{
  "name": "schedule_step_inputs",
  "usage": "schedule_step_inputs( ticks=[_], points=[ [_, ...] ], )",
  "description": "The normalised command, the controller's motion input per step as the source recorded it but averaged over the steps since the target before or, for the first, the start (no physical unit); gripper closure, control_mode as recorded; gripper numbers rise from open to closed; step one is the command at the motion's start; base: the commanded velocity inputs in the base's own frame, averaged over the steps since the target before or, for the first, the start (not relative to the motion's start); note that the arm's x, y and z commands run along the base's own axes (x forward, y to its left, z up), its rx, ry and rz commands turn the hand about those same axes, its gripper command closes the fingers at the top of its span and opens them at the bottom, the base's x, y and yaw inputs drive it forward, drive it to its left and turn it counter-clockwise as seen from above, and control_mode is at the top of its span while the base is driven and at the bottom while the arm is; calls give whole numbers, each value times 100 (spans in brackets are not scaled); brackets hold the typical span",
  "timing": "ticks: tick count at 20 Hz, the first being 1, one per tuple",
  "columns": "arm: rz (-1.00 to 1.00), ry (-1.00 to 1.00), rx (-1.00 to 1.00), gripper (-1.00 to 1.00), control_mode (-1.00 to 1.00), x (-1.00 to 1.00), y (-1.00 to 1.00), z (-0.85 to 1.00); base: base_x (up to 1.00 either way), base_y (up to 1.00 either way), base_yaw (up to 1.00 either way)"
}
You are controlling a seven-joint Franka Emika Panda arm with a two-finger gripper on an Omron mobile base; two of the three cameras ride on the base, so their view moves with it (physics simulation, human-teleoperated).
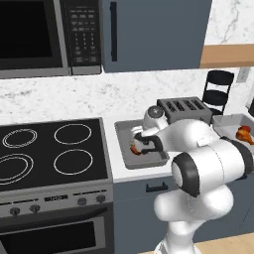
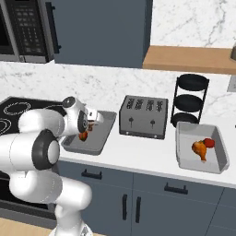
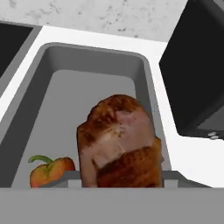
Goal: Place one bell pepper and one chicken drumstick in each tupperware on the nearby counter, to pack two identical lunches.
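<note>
My gripper (image 1: 140,145) hangs low over the left tupperware (image 1: 122,131), shut on an orange-brown chicken drumstick (image 3: 120,142) that points down into the tray. The same gripper (image 2: 88,127) and drumstick (image 2: 83,135) appear over this tupperware (image 2: 104,137) from the other side. A bell pepper (image 3: 51,169) with a green stem lies on the tray floor beside the held drumstick, within the grey walls (image 3: 94,53). On the counter (image 2: 138,154), the right tupperware (image 2: 216,167) holds another drumstick (image 2: 199,149) and a red pepper (image 2: 209,142).
A silver slotted toaster (image 2: 143,116) stands between the two trays. A black tiered rack (image 2: 190,99) is behind the right tray. The black stovetop (image 1: 49,149) lies left of the counter, with a microwave (image 1: 34,34) and dark cabinets above.
</note>
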Motion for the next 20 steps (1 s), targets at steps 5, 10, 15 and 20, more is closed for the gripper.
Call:
schedule_step_inputs(
  ticks=[5, 10, 15, 20],
  points=[
    [0, 18, 6, -100, -100, 91, 3, -33, 0, 0, 0],
    [-1, 0, 0, -100, -100, 14, 8, 0, 0, 0, 0],
    [-2, 0, 0, -100, -100, -9, 0, 0, 0, 0, 0],
    [0, -11, 2, -100, -100, -89, -56, 40, 0, 0, 0]
  ],
)
